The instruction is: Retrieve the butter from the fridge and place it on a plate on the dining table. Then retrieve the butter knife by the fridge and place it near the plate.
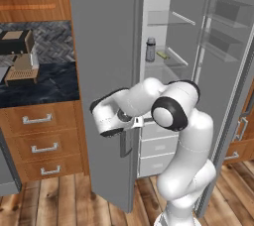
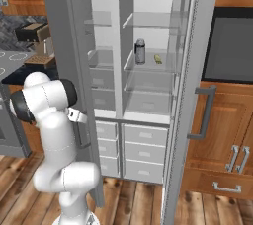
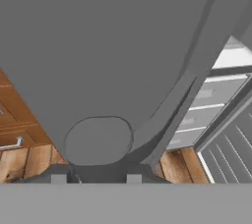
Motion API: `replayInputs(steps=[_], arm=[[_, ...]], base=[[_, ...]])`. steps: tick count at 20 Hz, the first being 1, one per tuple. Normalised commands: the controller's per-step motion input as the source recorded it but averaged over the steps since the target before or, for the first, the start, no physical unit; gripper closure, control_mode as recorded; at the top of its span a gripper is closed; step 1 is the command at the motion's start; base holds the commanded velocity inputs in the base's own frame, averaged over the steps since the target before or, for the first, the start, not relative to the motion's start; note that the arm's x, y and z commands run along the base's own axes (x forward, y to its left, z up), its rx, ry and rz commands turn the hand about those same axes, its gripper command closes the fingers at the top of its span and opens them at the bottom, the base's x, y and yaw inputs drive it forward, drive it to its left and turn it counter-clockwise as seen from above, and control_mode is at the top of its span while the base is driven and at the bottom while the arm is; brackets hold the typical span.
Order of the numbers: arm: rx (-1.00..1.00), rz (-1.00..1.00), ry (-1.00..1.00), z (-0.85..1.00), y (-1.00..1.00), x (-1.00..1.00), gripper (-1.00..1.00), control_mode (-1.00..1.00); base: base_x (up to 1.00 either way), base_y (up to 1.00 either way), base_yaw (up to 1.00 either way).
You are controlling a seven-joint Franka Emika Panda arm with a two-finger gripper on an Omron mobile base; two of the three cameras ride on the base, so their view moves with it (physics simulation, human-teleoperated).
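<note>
Hand view puts the gripper right at the left fridge door's handle — fingers apart or together, I cannot tell. Butter lies far off on a shelf by the bottle.

Matt grey fridge, wood cabinets and a smooth white robot arm in a rendered kitchen.
The fridge doors are flat matt grey, like brushed metal without shine; its shelves are clear, glassy plastic and its drawers smooth white. The cabinets and floor are warm grained wood with metal handles. The counter looks like dark veined stone. The arm is smooth white plastic, faintly glossy.
</note>
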Motion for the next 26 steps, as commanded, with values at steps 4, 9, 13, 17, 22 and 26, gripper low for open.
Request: replayInputs(steps=[4,9,13,17,22,26], arm=[[-0.02,-0.06,0.0,0.0,0.11,0.0,-1.0,-1.0],[-0.03,-0.08,0.0,0.0,0.24,-0.01,-1.0,-1.0],[-0.09,-0.14,0.02,0.0,0.23,-0.18,-1.0,-1.0],[-0.02,-0.22,0.08,0.24,0.03,-0.57,-1.0,-1.0],[0.0,-0.13,0.15,0.91,0.0,-0.5,-1.0,-1.0],[0.01,-0.05,0.05,1.0,0.03,-0.37,-1.0,-1.0]], base=[[0.0,0.0,0.0],[0.0,0.0,0.0],[0.0,0.0,0.0],[0.0,0.0,0.0],[0.0,0.0,0.0],[0.0,0.0,0.0]])
